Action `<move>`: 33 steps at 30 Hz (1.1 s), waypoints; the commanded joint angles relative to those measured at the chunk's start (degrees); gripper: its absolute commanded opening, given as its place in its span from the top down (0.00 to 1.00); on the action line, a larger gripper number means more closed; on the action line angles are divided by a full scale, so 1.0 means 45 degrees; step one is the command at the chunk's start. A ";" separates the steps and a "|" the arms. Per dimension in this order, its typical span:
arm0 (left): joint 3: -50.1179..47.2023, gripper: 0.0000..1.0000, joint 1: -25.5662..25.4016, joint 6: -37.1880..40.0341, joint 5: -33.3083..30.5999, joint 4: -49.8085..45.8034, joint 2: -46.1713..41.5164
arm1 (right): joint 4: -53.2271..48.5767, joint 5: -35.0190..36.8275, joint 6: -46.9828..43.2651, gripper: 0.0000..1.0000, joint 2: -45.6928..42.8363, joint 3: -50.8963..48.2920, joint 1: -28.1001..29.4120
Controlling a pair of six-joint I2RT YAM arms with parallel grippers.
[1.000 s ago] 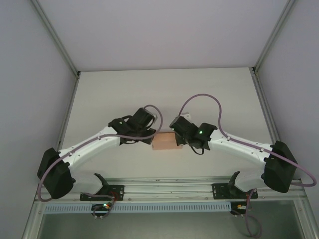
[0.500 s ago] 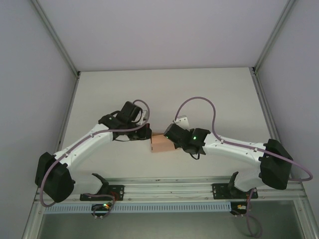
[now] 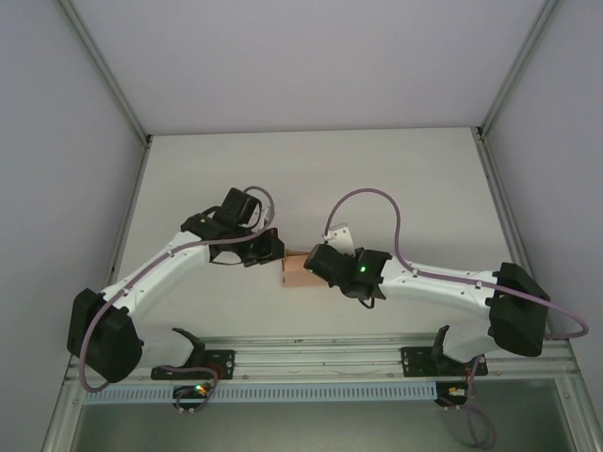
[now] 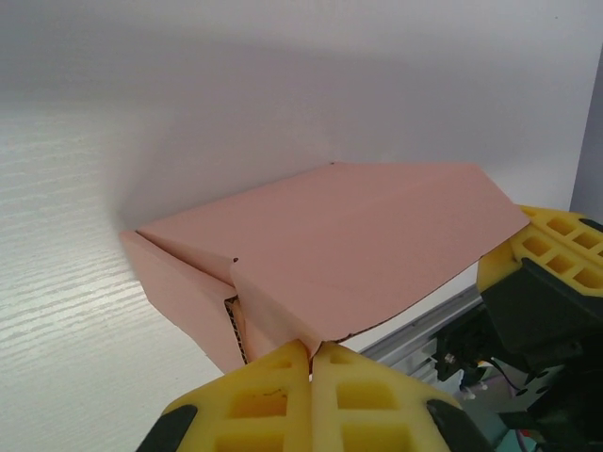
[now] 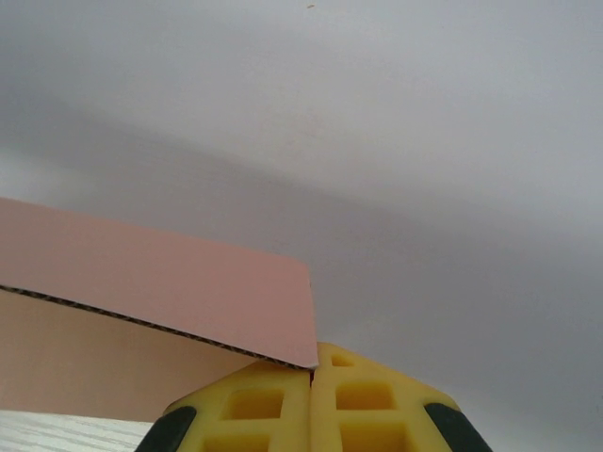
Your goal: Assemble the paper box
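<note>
The salmon-pink paper box [image 3: 297,272] lies on the table between the two arms, and its lid panel [image 4: 377,245] slopes up over the body. My left gripper [image 3: 274,249] is at the box's left end. It is shut, with its yellow fingertips [image 4: 283,369] touching the lid's folded corner. My right gripper [image 3: 317,265] is over the box's right part, also shut. Its fingertips [image 5: 273,386] press against the corner of a raised card panel [image 5: 160,278]. One right finger [image 4: 556,247] shows beyond the lid's far end. I cannot tell whether any card is pinched.
The white table [image 3: 311,179] is walled on three sides. A metal rail [image 3: 320,358] with the arm bases runs along the near edge, some way in front of the box. Purple cables [image 3: 377,202] loop above both wrists.
The right gripper has moved slightly left and nearer, staying over the box. The left gripper has turned almost on the spot. The box has shifted a little left.
</note>
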 commanded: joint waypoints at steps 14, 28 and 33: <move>-0.1205 1.00 -0.1452 0.2127 -0.2449 -0.0542 0.0311 | 0.1352 -0.1025 -0.0026 0.99 -0.0247 -0.1372 0.0318; -0.1435 1.00 -0.1860 0.2378 -0.3011 -0.0194 0.0330 | 0.2620 -0.1535 -0.1109 0.35 -0.2743 -0.2114 0.0086; -0.1361 1.00 -0.1926 0.2536 -0.3118 -0.0221 0.0434 | 0.4158 -0.2436 -0.1856 0.24 -0.3578 -0.2167 -0.0831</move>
